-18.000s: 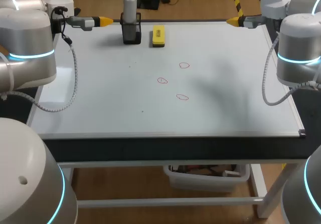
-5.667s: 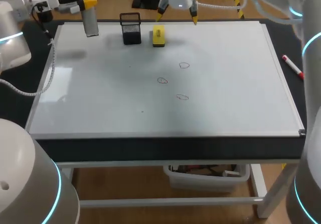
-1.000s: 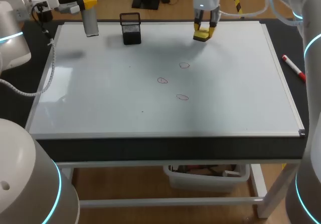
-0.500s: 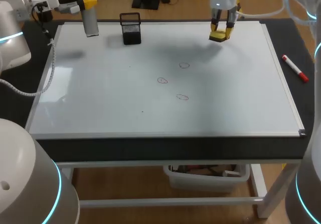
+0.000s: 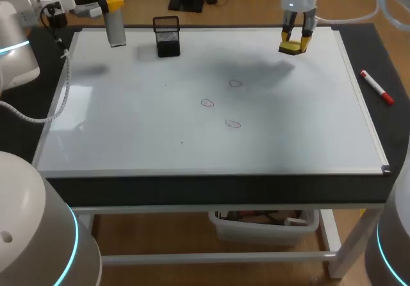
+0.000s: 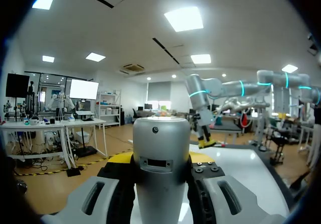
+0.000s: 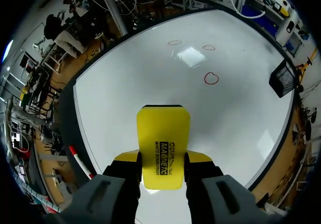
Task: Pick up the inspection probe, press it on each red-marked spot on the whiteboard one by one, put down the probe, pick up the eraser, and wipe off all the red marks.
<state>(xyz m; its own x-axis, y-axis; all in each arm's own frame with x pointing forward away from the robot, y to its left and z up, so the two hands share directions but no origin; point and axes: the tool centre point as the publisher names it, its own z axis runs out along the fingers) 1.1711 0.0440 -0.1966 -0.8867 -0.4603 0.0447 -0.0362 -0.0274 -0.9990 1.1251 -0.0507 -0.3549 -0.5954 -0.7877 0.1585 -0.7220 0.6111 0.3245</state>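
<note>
The left gripper (image 5: 113, 5) had its fingers clamped on the grey inspection probe (image 5: 114, 24), holding it upright over the far left corner of the whiteboard (image 5: 128, 132), beside the black mesh holder (image 5: 167, 36) and not in it. The right gripper (image 5: 295, 41) gripped the yellow eraser (image 7: 163, 142) by its long sides and held it above the far right part of the board, apparently clear of the surface and well apart from the three red marks (image 5: 236, 83) near the middle. The wiping looked not yet begun. The main risk was an incomplete wipe: the marks were thin outlines set apart from one another, so a single pass could miss one, and an eraser landing tilted would drag only an edge and leave streaks. Pinched from two sides only, the eraser could also pivot or slip when pressed down. A sweep carried too far right might knock the red marker pen (image 5: 376, 86) lying beside the board. The probe, unplaced, left the task's order unsettled.
</note>
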